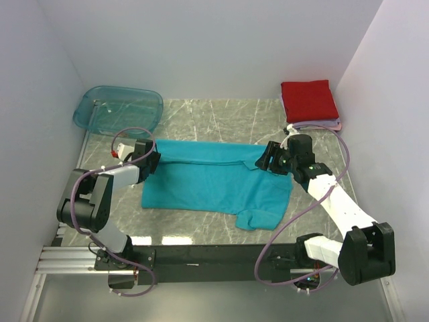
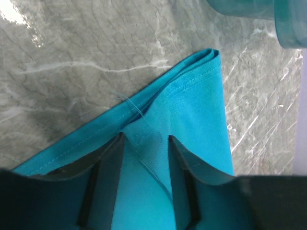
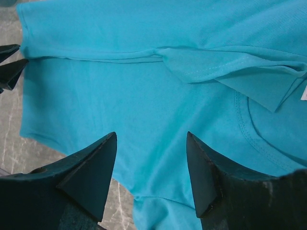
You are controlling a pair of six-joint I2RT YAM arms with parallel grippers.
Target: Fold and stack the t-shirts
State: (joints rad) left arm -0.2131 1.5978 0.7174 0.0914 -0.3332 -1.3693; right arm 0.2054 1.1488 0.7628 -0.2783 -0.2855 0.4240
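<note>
Along the shirt's far edge, both claws stand parted and grip nothing. The left claw (image 2: 145, 141) straddles the doubled hem corner, and the right claw (image 3: 151, 139) hangs wide over the collar end. The teal t-shirt (image 1: 214, 184) lies half-folded mid-desk (image 1: 221, 114), one sleeve poking out nearside. For a clean fold, each should probably pinch both layers, though the left's depth is unclear, then lift together.

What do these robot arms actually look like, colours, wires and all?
The left arm and right arm are white tube-like links joined by chunky black joints. A pale lilac cable loops loosely along each. The left gripper and right gripper each end in two black wedge-shaped fingers tapering to points. A small red part sits near the left wrist.
</note>
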